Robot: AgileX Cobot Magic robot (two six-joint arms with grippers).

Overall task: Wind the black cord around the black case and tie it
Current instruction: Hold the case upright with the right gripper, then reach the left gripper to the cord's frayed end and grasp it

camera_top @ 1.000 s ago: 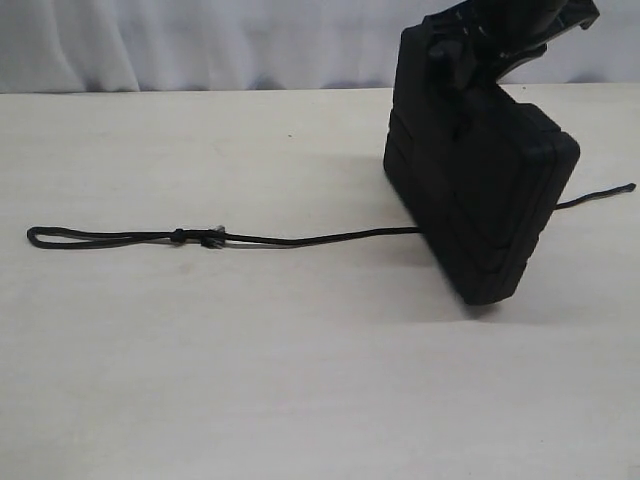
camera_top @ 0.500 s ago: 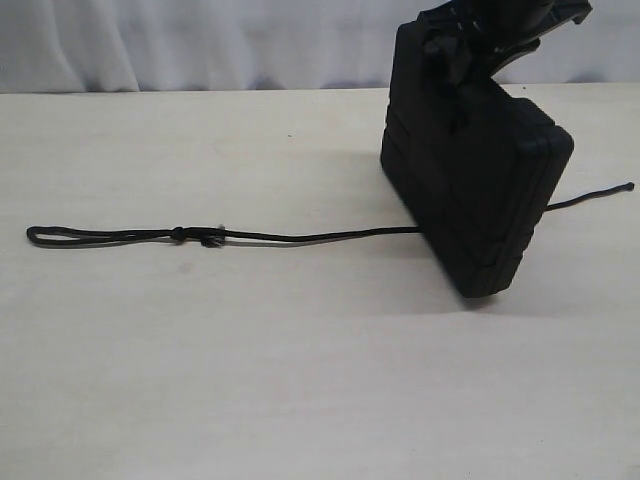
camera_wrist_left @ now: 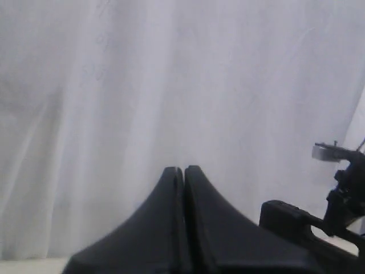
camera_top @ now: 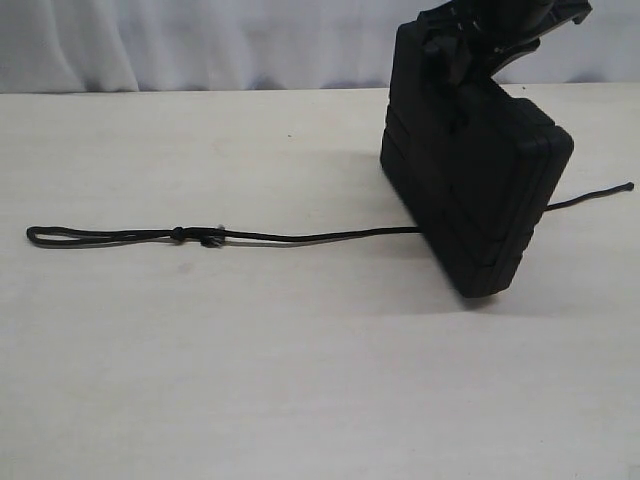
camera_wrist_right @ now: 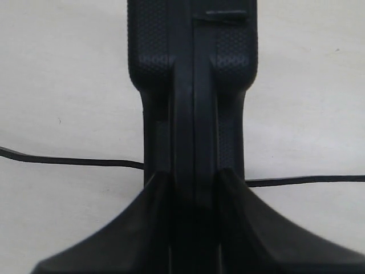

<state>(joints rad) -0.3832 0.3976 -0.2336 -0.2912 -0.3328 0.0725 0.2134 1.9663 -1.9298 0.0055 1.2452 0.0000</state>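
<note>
right gripper (camera_wrist_right: 194,177) clamps flat matte-black plastic case (camera_top: 480,190), tilted; left gripper (camera_wrist_left: 183,171) clenched, empty.
Risk: case could pivot in the grip and drag thin black cord (camera_top: 300,238).

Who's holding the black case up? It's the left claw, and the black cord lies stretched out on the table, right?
No, one bit is wrong. The right claw grips the black case, as the right wrist view shows; the left claw is shut on nothing. The black cord does lie stretched out on the table.
</note>
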